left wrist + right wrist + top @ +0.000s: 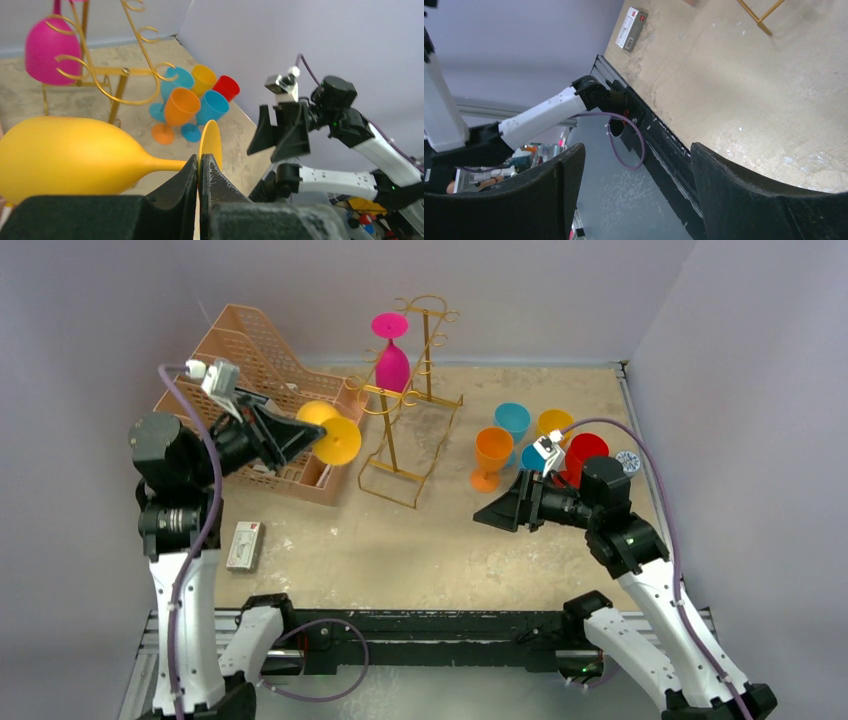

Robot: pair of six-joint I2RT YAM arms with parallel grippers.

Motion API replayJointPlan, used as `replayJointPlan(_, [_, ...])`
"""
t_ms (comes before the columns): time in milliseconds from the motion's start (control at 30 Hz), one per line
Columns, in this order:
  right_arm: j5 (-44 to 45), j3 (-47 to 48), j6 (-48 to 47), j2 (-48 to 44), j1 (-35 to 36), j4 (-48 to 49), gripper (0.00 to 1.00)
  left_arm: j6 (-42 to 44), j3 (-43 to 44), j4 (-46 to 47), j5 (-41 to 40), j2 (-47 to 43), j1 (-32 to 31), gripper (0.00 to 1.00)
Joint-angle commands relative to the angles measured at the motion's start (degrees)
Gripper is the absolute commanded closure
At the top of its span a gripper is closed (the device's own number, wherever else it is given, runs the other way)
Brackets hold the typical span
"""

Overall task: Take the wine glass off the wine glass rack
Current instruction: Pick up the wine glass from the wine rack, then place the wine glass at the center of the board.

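Observation:
My left gripper [312,436] is shut on the round foot of a yellow wine glass [335,433] and holds it on its side in the air, left of the gold wire wine glass rack [408,405]. In the left wrist view the fingertips [199,165] pinch the foot's edge and the yellow glass [65,152] points left. A pink wine glass [392,358] hangs upside down on the rack; it also shows in the left wrist view [50,50]. My right gripper [492,515] is open and empty above the table, right of centre.
A peach lattice file organizer [250,360] stands at the back left, under the held glass. Orange, blue, yellow and red cups [530,440] cluster at the right. A small white box [244,545] lies near the left front.

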Motion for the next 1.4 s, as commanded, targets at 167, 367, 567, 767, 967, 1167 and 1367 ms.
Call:
replayJointPlan(167, [-1.5, -2.7, 5.2, -1.0, 0.0, 11.2, 0.2, -1.6, -14.5, -0.3, 10.0, -12.7, -0.1, 1.0])
replayJointPlan(367, [-2.0, -3.9, 8.8, 0.5, 0.0, 17.2, 0.2, 1.4, -19.8, -2.9, 10.3, -15.1, -1.4, 1.0])
replayJointPlan(567, [-2.0, -4.2, 10.8, 1.8, 0.2, 19.4, 0.2, 3.4, -24.6, -5.1, 11.8, -15.0, -2.6, 1.0])
replayJointPlan(767, [-3.3, -4.0, 12.6, 4.7, 1.9, 22.3, 0.2, 0.2, -29.0, -0.9, 9.8, -14.5, -8.5, 1.0])
replayJointPlan(967, [-2.1, -3.0, 11.2, 7.2, 5.0, 21.4, 0.2, 1.3, -29.4, -0.8, 1.5, -11.5, -18.1, 1.0])
replayJointPlan(1167, [-1.6, -2.7, 11.5, 8.4, 7.9, 23.5, 0.22, -3.7, -32.0, 5.5, 1.8, -12.1, -19.7, 1.0])
replayJointPlan(1367, [-1.5, -1.1, 11.4, 11.1, 12.1, 26.4, 0.24, -4.9, -33.6, 8.3, 2.5, -11.2, -22.4, 1.0])
